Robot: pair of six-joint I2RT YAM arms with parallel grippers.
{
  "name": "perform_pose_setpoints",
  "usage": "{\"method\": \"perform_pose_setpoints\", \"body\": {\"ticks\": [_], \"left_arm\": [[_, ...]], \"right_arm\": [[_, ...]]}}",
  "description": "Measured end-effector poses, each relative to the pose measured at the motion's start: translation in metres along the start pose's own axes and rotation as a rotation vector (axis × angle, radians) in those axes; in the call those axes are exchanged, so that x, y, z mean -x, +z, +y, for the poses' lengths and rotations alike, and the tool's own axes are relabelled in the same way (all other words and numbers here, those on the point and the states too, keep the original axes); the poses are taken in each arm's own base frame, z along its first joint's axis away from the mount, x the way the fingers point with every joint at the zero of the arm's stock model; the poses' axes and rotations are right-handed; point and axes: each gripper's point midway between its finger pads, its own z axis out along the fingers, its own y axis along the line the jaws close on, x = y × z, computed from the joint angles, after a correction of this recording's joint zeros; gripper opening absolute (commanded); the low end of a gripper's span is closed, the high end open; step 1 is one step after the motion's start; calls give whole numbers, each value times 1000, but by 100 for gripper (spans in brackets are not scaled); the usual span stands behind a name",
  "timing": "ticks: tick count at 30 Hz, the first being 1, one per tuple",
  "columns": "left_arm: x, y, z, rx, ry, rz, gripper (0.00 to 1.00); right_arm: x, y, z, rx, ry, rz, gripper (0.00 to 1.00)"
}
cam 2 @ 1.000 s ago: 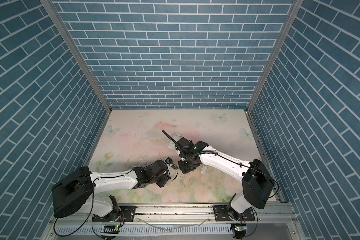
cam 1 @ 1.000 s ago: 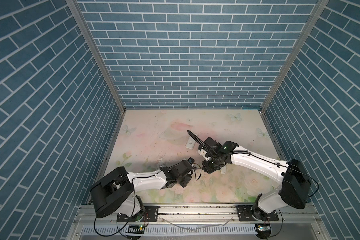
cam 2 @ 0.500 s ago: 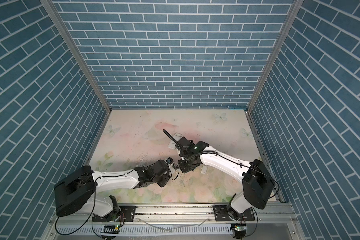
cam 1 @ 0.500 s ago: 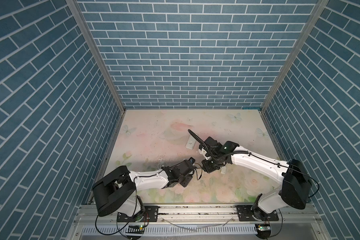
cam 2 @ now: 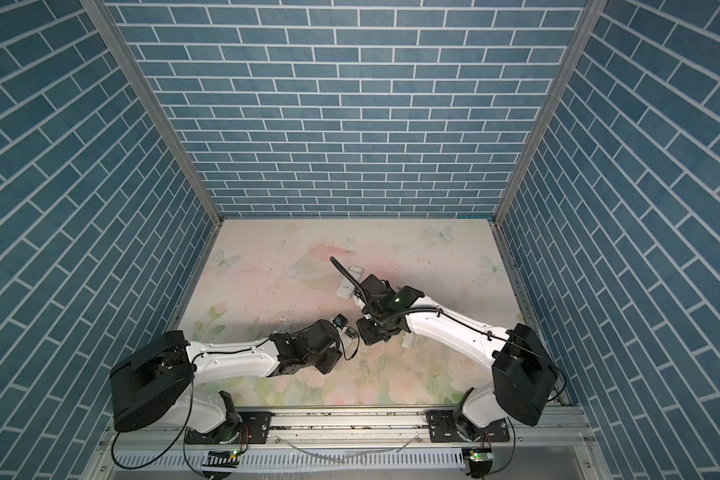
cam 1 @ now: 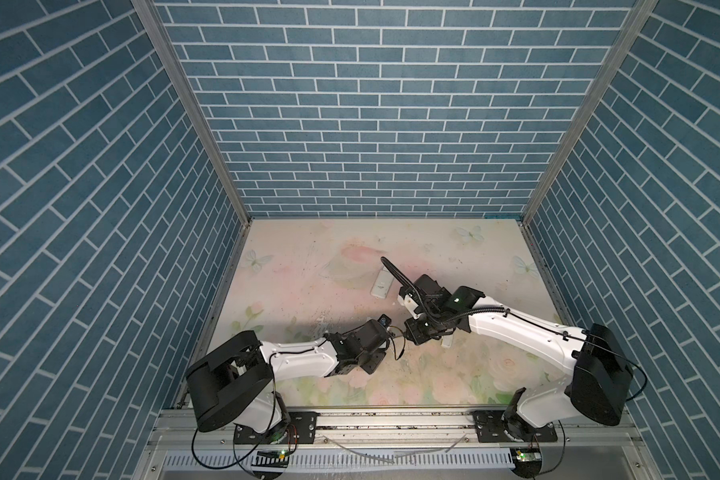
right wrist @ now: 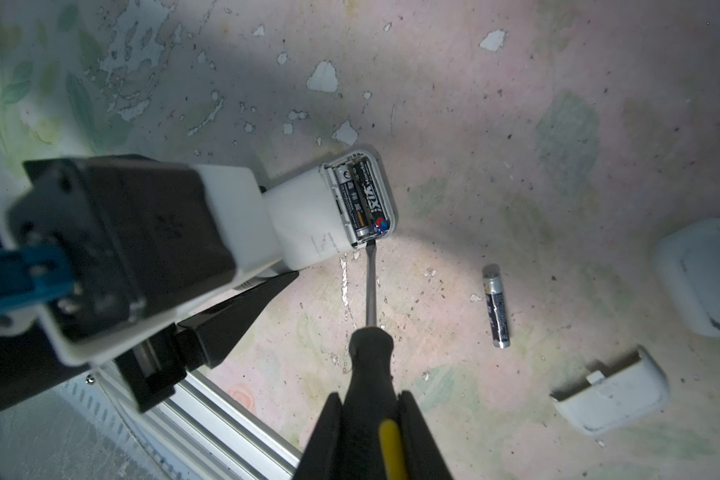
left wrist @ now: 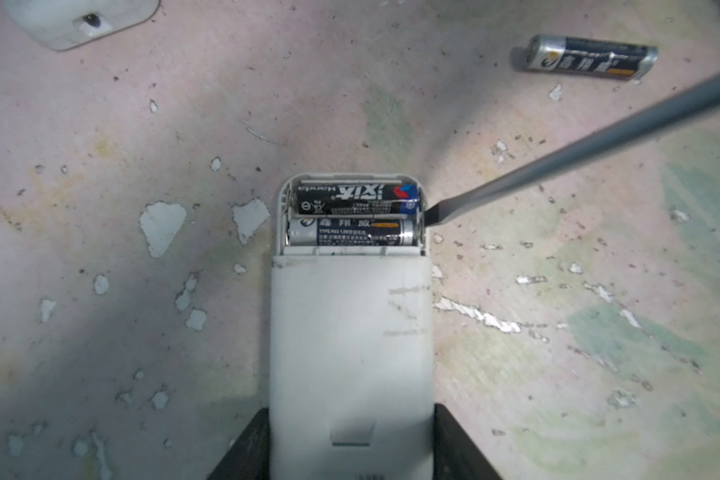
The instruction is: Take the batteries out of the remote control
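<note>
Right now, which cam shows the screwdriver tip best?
Left wrist: screwdriver tip close-up at the battery-bay edge of the remote. Right wrist shows it smaller, beyond the handle. In both top views it's too small to tell.

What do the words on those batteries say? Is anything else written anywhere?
"Handa", upside down beside big Chinese characters: black battery in the remote control.
"TYPE R03 1.5V": silver-and-blue battery next to it; its other print is too small.
Loose battery: label too blurred.
Faint mark on the remote control's back: unreadable.
</note>
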Motion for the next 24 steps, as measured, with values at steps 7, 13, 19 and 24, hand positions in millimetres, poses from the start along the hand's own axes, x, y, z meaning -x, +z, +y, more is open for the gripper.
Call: {"method": "perform_pose_setpoints", "body": {"ticks": [7, 13, 19, 24], "left_arm": [[3, 1, -2, -4, 2, -12, 42], [5, 1, -2, -6, 2, -19, 42], [6, 1, -3, -8, 2, -23, 42], [6, 1, -3, -8, 2, -25, 42]], "right_arm": [[1, 0, -1, -4, -9, -10, 0], [1, 0, -2, -12, -10, -10, 0], [1, 0, -3, -16, -9, -10, 0], [3, 0, -2, -11, -10, -22, 0]]}}
